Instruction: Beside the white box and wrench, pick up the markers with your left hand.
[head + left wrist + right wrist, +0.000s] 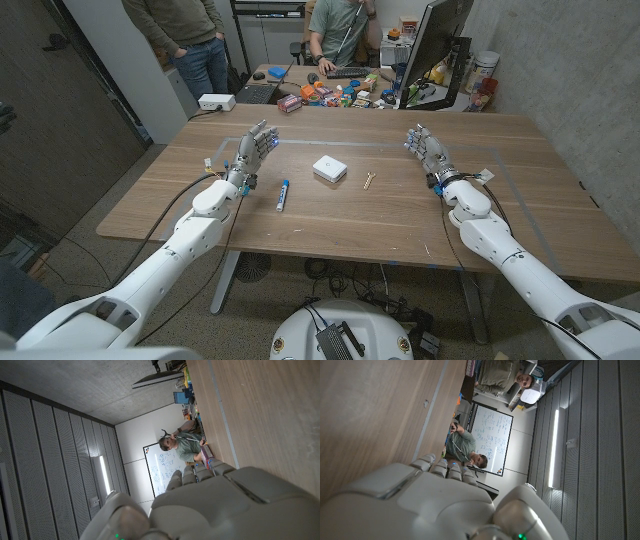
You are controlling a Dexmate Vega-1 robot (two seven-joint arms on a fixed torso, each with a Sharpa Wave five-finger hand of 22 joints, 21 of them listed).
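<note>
A blue marker (283, 194) lies on the wooden table (340, 225), left of a small white box (329, 168). A second dark marker (250, 185) lies partly hidden beside my left wrist. To the right of the box lies a small tan tool (369, 180). My left hand (255, 146) stands open with fingers spread, just beyond and left of the blue marker, touching neither marker. My right hand (427, 150) stands open at the table's right side, holding nothing. The wrist views show the palms of my left hand (215, 505) and right hand (420, 505).
A white device (216, 101), a laptop (258, 92) and several small colourful items (340, 95) sit along the table's far edge. A monitor (435, 50) stands at the far right. Two people (340, 30) are behind the table.
</note>
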